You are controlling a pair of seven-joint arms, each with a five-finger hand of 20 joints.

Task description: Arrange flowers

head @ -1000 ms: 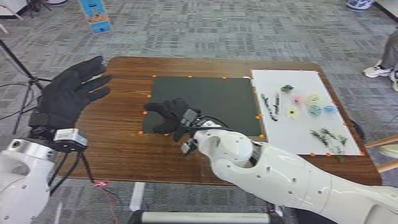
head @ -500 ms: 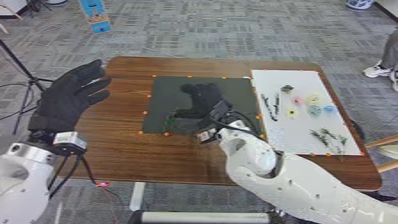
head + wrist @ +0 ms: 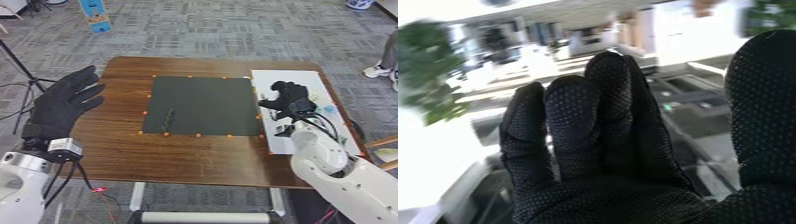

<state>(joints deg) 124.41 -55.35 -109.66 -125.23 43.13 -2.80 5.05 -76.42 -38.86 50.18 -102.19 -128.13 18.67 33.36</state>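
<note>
In the head view my right hand [image 3: 290, 96] is over the white board [image 3: 282, 144] on the right, covering part of the flowers there. Its fingers are bent in the right wrist view, where the hand [image 3: 589, 135] holds nothing and its thumb stands apart. A green sprig [image 3: 168, 120] lies on the dark square mat [image 3: 211, 102], near its lower left. A pale blue flower [image 3: 330, 109] shows beside my right hand. My left hand [image 3: 60, 102] is raised off the table's left side, fingers extended, empty.
The brown wooden table [image 3: 120, 157] has orange markers around the mat and board. A tripod [image 3: 19, 65] stands on the floor at the left. My right forearm crosses the table's near right corner.
My right hand has moved from the dark mat rightward to the white board. The green sprig, earlier beside that hand, now lies uncovered on the mat. The left hand has barely moved.
</note>
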